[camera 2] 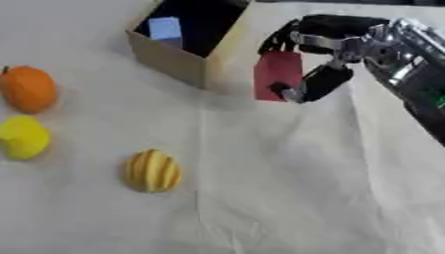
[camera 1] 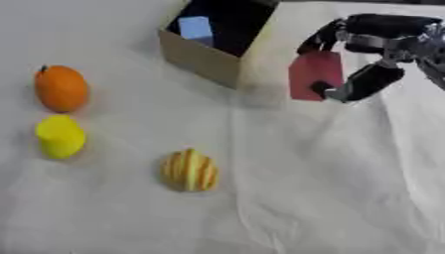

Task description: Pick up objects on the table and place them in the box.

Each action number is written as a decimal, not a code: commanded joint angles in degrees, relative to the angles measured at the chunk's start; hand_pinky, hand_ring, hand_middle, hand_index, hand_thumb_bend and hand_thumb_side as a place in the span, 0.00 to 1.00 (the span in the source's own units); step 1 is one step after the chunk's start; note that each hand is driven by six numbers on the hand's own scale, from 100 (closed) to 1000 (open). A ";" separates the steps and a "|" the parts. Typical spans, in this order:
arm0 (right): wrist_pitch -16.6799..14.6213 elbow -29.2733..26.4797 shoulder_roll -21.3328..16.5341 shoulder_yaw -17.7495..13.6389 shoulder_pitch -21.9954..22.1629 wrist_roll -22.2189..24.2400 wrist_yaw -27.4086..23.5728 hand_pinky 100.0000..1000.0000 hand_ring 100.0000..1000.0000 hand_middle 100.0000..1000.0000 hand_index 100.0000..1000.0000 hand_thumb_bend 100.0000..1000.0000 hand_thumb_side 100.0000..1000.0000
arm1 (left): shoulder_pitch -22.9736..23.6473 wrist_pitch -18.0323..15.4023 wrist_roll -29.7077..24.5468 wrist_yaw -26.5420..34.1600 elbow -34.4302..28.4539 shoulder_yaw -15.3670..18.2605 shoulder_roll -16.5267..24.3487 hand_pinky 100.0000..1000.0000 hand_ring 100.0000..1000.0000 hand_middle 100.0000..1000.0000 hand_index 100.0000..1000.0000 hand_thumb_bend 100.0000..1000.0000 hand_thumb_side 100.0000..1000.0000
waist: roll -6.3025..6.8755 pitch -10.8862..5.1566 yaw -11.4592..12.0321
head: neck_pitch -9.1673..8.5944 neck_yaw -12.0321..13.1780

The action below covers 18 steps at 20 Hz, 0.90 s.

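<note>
My right hand (camera 1: 369, 54) hangs above the table just right of the cardboard box (camera 1: 204, 59), fingers and thumb pinched on a red block (camera 1: 315, 74). A light blue block (camera 1: 195, 29) lies inside the box's dark interior. On the white cloth at the left sit an orange fruit (camera 1: 61, 88) and, below it, a yellow object (camera 1: 60, 136). A yellow toy croissant with orange stripes (camera 1: 189, 170) lies nearer the middle. My left hand shows in neither view.
A white cloth (camera 1: 330, 188) with creases covers the table. The box stands at the far middle, open side up and turned at an angle. My right forearm (camera 2: 417, 74) comes in from the upper right.
</note>
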 commanded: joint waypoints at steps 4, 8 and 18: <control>-1.38 9.37 7.69 0.65 -12.85 2.58 4.21 0.85 0.65 0.46 0.71 0.08 0.00 | -0.05 0.05 -0.42 -0.26 -1.20 -0.06 1.44 0.68 0.59 0.56 0.76 0.31 0.53 | 0.33 -2.14 0.31 | 0.36 -0.36; -4.55 20.61 15.48 -0.44 -19.37 1.80 9.69 0.86 0.67 0.48 0.73 0.10 0.00 | -0.15 0.22 -0.60 -0.27 -1.20 -0.22 1.50 0.68 0.59 0.56 0.76 0.31 0.53 | 0.51 -2.32 1.02 | 0.33 -0.96; -10.22 38.55 25.94 -5.49 -25.34 -3.15 21.35 0.86 0.70 0.50 0.74 0.19 0.00 | -1.03 0.41 -1.07 0.05 -1.20 -0.67 1.55 0.68 0.59 0.56 0.76 0.31 0.53 | 0.52 -1.68 2.94 | -0.58 -2.79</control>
